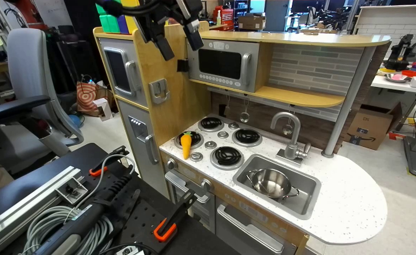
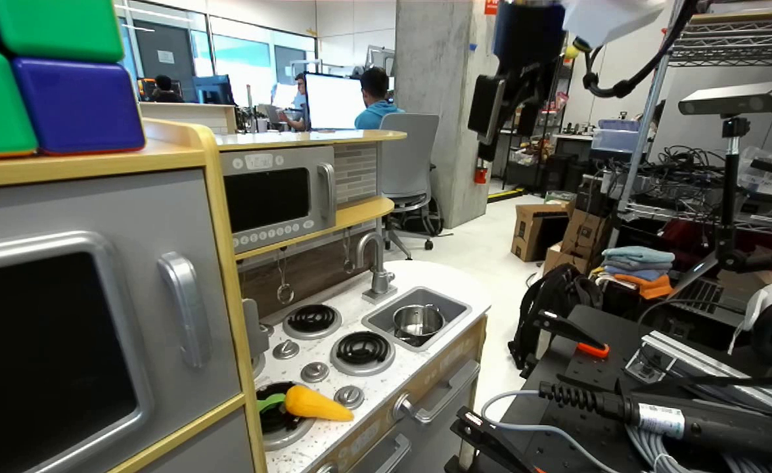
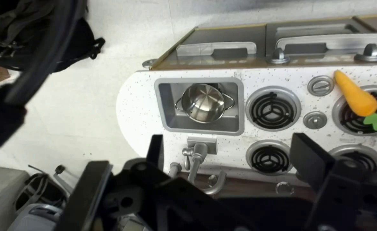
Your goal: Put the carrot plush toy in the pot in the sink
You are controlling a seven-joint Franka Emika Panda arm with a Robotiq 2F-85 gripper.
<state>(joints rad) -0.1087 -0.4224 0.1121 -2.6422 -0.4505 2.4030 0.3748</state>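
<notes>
In exterior view, top edge crops my black two-finger gripper (image 1: 182, 48). Tapered yellow-orange plush carrot (image 1: 186, 146) hides part of round black coil burner (image 1: 196, 138). Wrist view: thick black cable (image 3: 44, 62) blurred.

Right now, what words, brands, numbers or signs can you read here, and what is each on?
"143", as best I can tell: cardboard box.
Smile-shaped arrow, no readable word: same box.
Too small or blurred to read: markings on the toy microwave; the white label on the black device; the orange sign, cut off at the top of an exterior view.
</notes>
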